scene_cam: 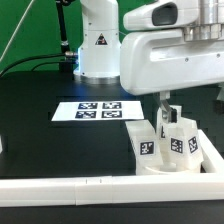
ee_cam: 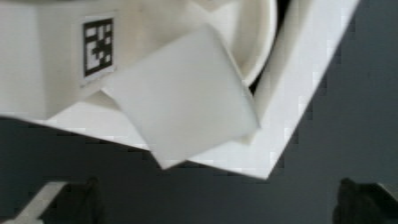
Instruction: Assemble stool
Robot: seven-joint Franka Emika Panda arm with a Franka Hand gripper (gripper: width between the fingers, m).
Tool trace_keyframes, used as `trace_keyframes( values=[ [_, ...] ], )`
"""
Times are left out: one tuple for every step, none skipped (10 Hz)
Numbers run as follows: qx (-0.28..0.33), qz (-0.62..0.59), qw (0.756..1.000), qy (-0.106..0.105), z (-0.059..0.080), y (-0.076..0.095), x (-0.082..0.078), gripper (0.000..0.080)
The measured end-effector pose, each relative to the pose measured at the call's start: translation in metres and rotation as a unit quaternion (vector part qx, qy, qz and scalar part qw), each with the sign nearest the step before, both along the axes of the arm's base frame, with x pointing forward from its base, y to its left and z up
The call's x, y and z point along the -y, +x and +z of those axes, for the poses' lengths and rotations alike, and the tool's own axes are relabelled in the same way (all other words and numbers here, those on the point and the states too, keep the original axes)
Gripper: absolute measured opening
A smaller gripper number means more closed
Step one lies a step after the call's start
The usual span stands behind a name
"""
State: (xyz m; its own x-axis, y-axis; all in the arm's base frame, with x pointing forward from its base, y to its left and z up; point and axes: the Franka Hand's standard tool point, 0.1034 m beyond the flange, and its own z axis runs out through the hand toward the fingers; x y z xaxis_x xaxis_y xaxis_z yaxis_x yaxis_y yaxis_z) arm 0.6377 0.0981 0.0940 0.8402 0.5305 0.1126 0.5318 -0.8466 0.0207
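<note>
The stool's parts stand bunched at the exterior view's right. Three short white legs [scene_cam: 147, 141] [scene_cam: 180, 140] with black-and-white tags stand upright on or against the round seat disc [scene_cam: 160, 165]. My gripper [scene_cam: 166, 108] hangs just above them, open, with nothing between its fingers. In the wrist view a tagged leg [ee_cam: 80, 60] and a tilted white leg [ee_cam: 183, 95] fill the upper part. The seat disc's curved rim [ee_cam: 267, 45] shows behind them. Only the dark fingertips [ee_cam: 59, 203] show at the frame's lower corners, far apart, around my gripper [ee_cam: 214, 205].
The marker board [scene_cam: 93, 110] lies flat mid-table. A long white L-shaped rail [scene_cam: 90, 187] runs along the near edge and turns up the exterior view's right side, its corner [ee_cam: 285, 140] close by the parts. The robot base [scene_cam: 98, 45] stands at the back.
</note>
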Motion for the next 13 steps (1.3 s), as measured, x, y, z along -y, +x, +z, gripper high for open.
trace_keyframes(
  values=[
    [-0.006, 0.025, 1.000, -0.007, -0.004, -0.002, 0.002, 0.0649],
    [-0.004, 0.029, 1.000, -0.010, -0.004, -0.001, 0.004, 0.0649],
    [-0.004, 0.024, 1.000, -0.009, -0.004, -0.001, 0.004, 0.0649],
    [-0.006, 0.020, 1.000, -0.009, -0.006, -0.002, 0.005, 0.0649],
    [-0.008, 0.012, 1.000, -0.010, -0.014, -0.004, 0.004, 0.0649],
    [-0.006, 0.004, 1.000, -0.010, -0.024, -0.005, -0.003, 0.0649],
    [-0.009, -0.008, 1.000, -0.011, -0.028, -0.007, -0.007, 0.0649],
    [-0.008, -0.022, 1.000, -0.009, -0.027, -0.005, -0.003, 0.0522],
    [-0.009, -0.024, 1.000, -0.010, -0.027, -0.005, -0.002, 0.0382],
    [-0.010, -0.041, 0.999, -0.008, -0.027, -0.006, -0.002, 0.0382],
    [-0.011, -0.093, 0.996, -0.003, -0.027, -0.006, -0.002, 0.0335],
    [-0.013, -0.134, 0.991, 0.001, -0.028, -0.006, -0.002, 0.0335],
    [-0.014, -0.166, 0.986, 0.005, -0.028, -0.006, -0.002, 0.0335]
  ],
)
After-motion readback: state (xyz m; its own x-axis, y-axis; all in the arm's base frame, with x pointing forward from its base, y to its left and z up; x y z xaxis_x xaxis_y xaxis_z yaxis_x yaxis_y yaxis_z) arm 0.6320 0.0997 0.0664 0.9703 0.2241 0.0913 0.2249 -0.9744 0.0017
